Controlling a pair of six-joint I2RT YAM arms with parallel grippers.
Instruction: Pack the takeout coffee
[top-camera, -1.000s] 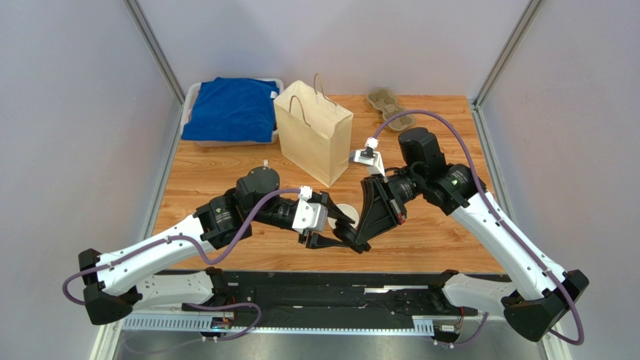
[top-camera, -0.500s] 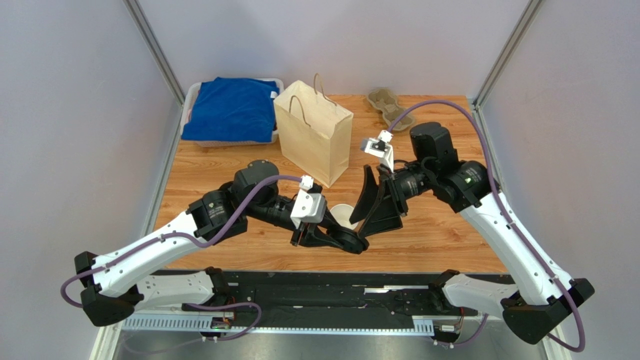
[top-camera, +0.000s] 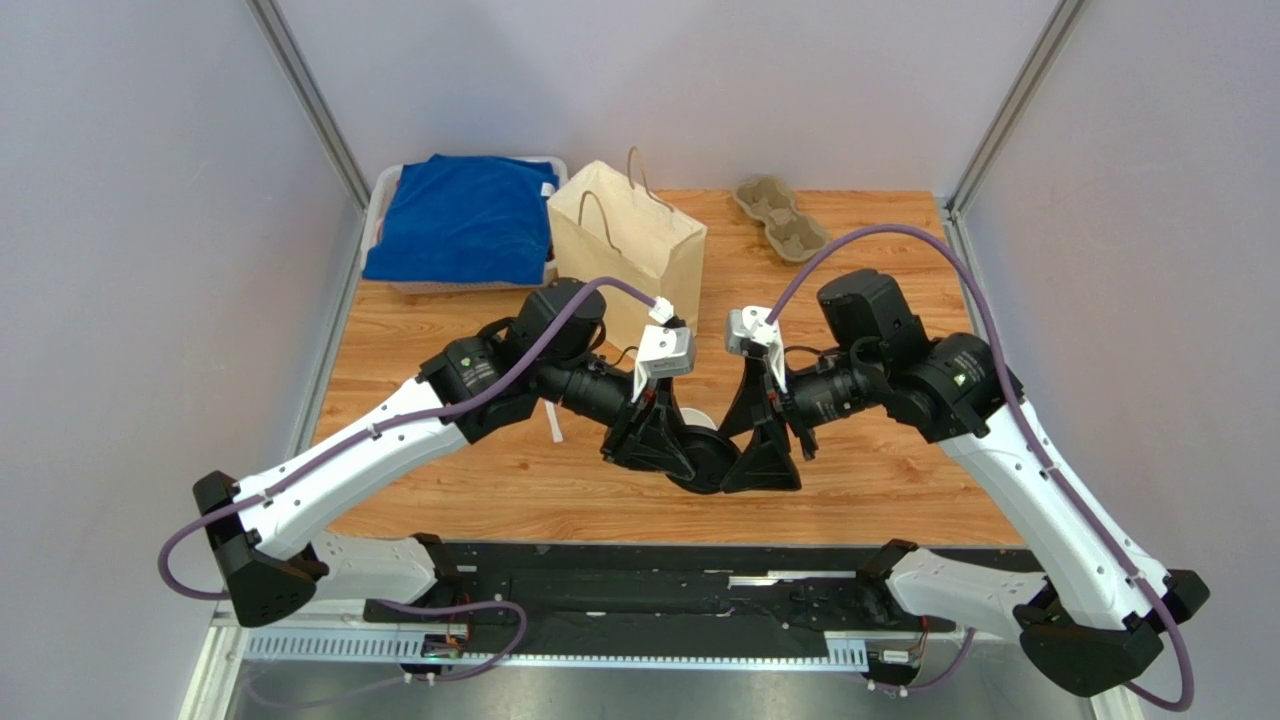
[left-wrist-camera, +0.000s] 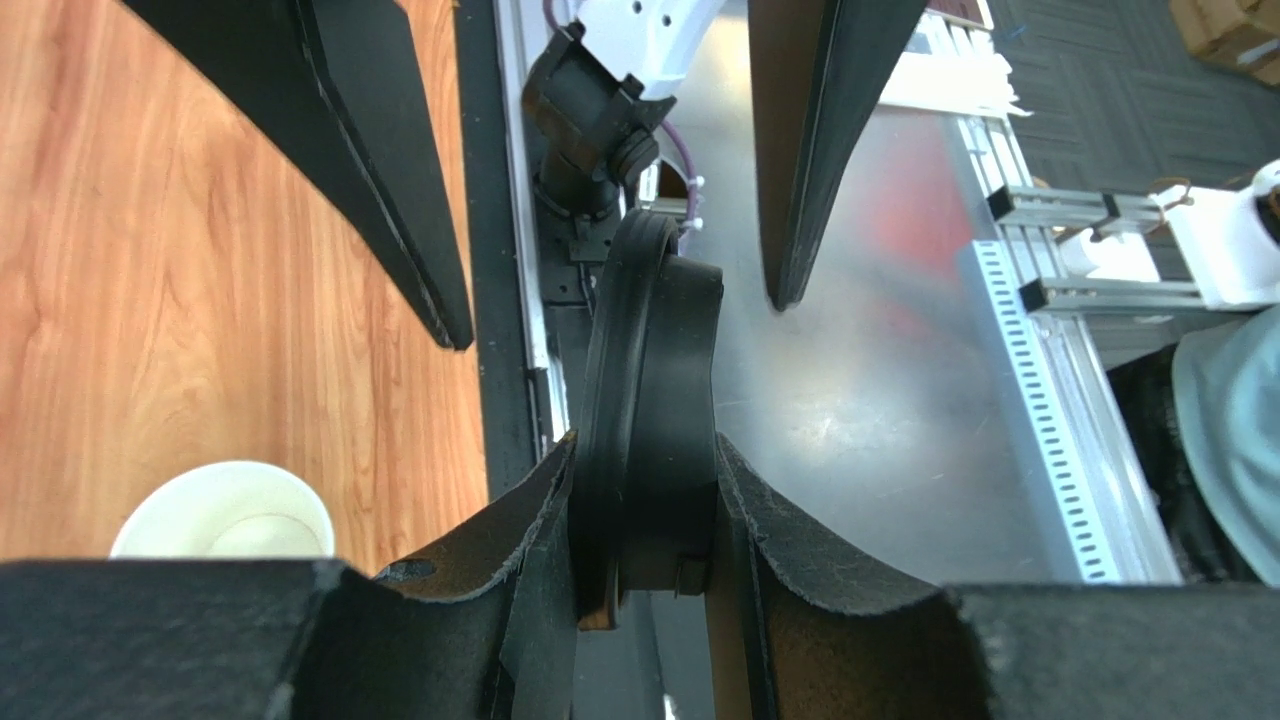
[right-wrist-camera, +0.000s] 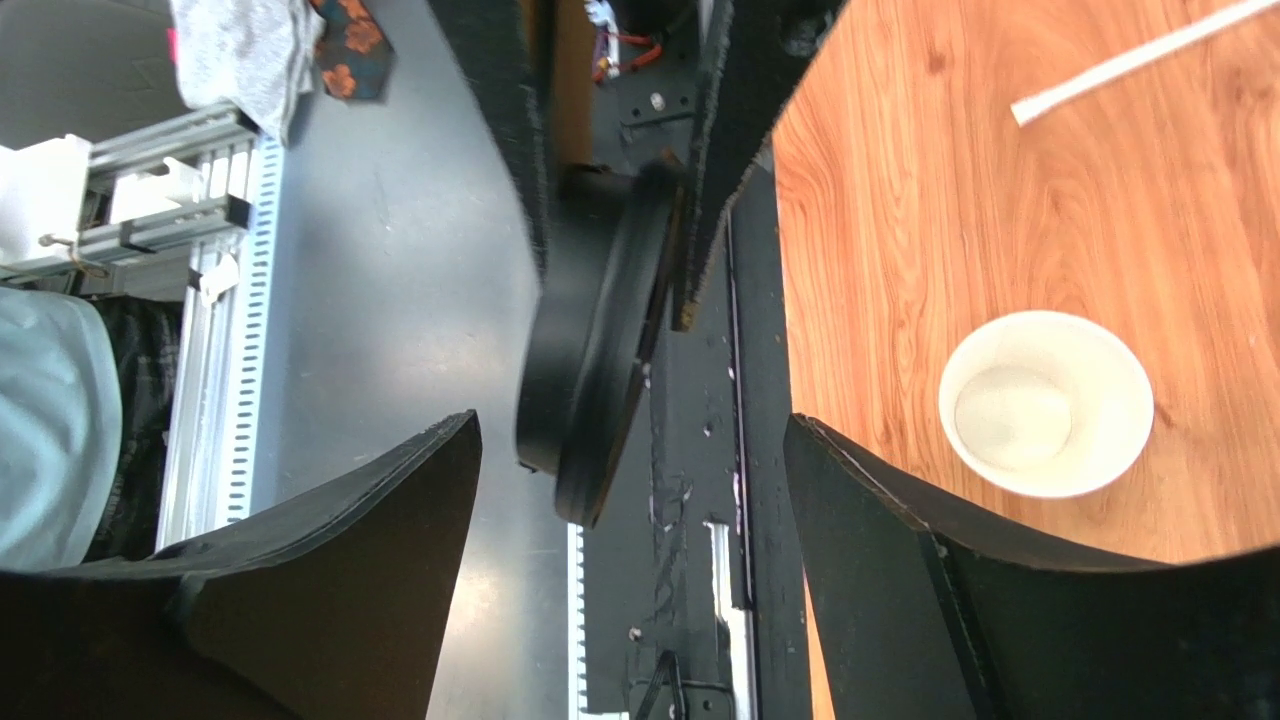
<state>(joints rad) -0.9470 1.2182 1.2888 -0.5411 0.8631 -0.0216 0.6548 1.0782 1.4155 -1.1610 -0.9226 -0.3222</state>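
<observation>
Our left gripper (left-wrist-camera: 646, 503) pinches the round black plastic lid (left-wrist-camera: 649, 360) edge-on, its jaws partly closed on it. Our right gripper (right-wrist-camera: 631, 428) gapes wide around that lid, gripping nothing. The small paper cup (right-wrist-camera: 1046, 402) stands uncapped near the worktop's (top-camera: 902, 465) near edge, just beside both. We judge the left arm must pass the lid to the right arm.

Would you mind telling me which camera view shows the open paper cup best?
The right wrist view: the whole cup stands lidless, its white inside visible. The left wrist view catches only part of it; the top external view shows barely a sliver.
</observation>
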